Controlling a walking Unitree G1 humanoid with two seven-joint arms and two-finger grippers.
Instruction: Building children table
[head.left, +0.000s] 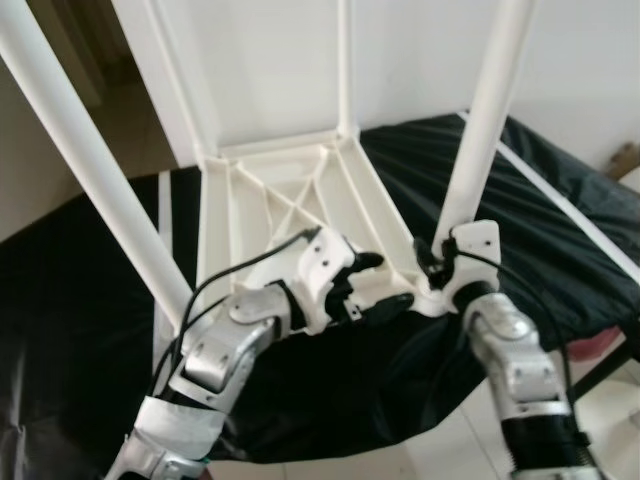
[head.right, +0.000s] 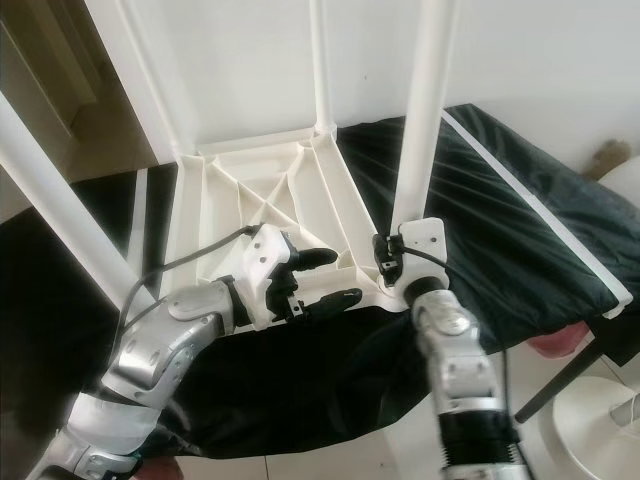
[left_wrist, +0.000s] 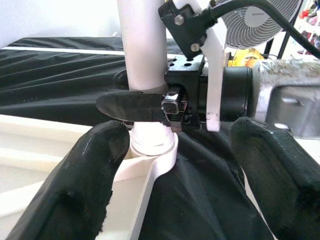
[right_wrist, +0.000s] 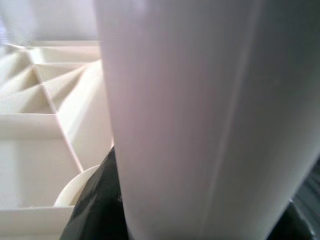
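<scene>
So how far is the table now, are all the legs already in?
Three white legs already stand in the upturned tabletop. The right gripper has its jaws shut on the near-right leg just above its corner socket; the left gripper waits open beside it. Whether this leg is fully seated cannot be told; the table must be turned upright afterwards.

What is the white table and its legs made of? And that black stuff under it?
The table top looks like moulded plastic: matte white with ribs underneath. The leg in the right claw looks like smooth plastic tube. The black sheet seems thin, shiny plastic or fabric; it crinkles.
</scene>
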